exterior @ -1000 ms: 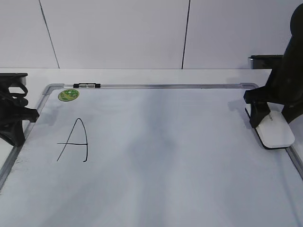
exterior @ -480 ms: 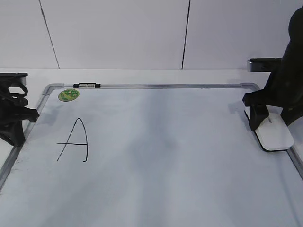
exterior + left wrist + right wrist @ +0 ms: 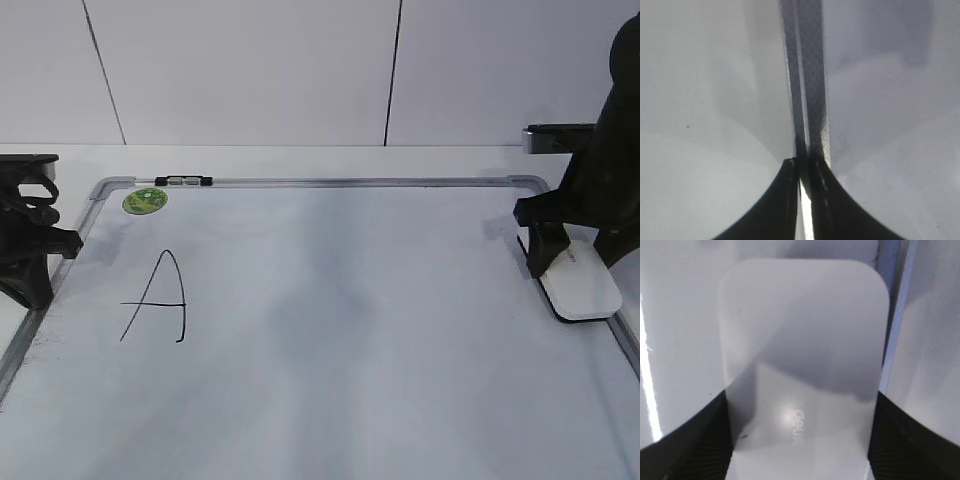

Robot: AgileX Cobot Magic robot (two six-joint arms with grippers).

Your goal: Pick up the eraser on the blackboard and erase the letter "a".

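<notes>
**At board's right edge: eraser gripped, being set down**

Right gripper [image 3: 562, 262] is closed around the eraser [image 3: 581, 284], fingers [image 3: 685, 450] pressing both long sides, as the right wrist view shows. Eraser sits flat on the board [image 3: 350, 181], over part of the right frame rail, or barely off it; can't tell which.

Left gripper [image 3: 804, 200] is parked over the left frame rail, jaws pressed nearly together, holding nothing.

Only mark visible is a capital "A" [image 3: 157, 297] at left, well apart from the eraser. No small "a" visible on the board.

Step, as I read it: grasp done, set-down under way. Next move needs the right gripper to open and let go of the eraser
</notes>
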